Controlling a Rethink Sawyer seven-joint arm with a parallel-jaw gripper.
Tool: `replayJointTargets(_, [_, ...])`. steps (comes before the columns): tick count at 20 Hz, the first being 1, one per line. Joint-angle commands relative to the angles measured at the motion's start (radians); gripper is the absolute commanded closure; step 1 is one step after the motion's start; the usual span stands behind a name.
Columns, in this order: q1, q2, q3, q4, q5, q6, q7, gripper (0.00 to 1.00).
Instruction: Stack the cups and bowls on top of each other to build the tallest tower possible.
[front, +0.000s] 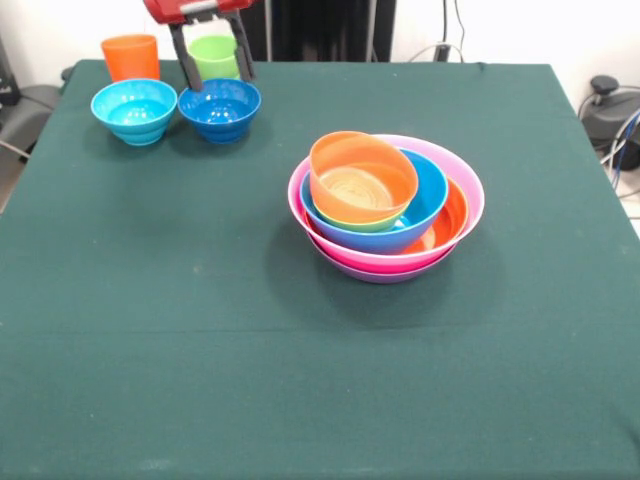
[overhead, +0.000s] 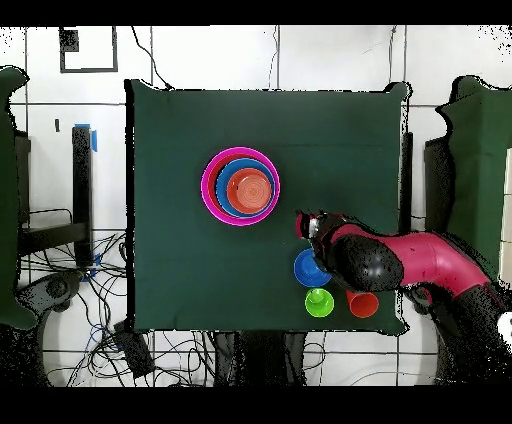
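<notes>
Front view: dark green table (front: 200, 350), white wall (front: 500, 30) behind, gripper's fingers (front: 187, 62) spread in the air.

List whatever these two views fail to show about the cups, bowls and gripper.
- Light blue bowl: hidden under the arm in the overhead view.
- Gripper: its body is cut off by the top edge in the front view and blurred overhead; the jaws stand apart in the air, clear of the lime green cup.
- Tower: the lime green bowl shows only as a sliver below the top orange bowl.
- Orange cup: partly covered by the arm overhead.
</notes>
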Motion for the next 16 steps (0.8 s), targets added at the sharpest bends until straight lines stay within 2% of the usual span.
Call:
replayJointTargets(1, [-0.003,-0.138,-0.046,0.107,0.059,0.249,-0.114,0.00])
replayJointTargets(3, [-0.024,-0.161,-0.035,0.136,0.058,0.252,-0.126,0.00])
replayJointTargets(10, [-0.074,-0.166,0.004,0.180,0.047,0.235,-0.148,0.00])
replayJointTargets(12, [-0.093,-0.138,0.025,0.183,0.048,0.213,-0.154,0.00])
replayJointTargets(16, [-0.150,-0.022,0.091,0.199,0.067,0.153,-0.181,0.00])
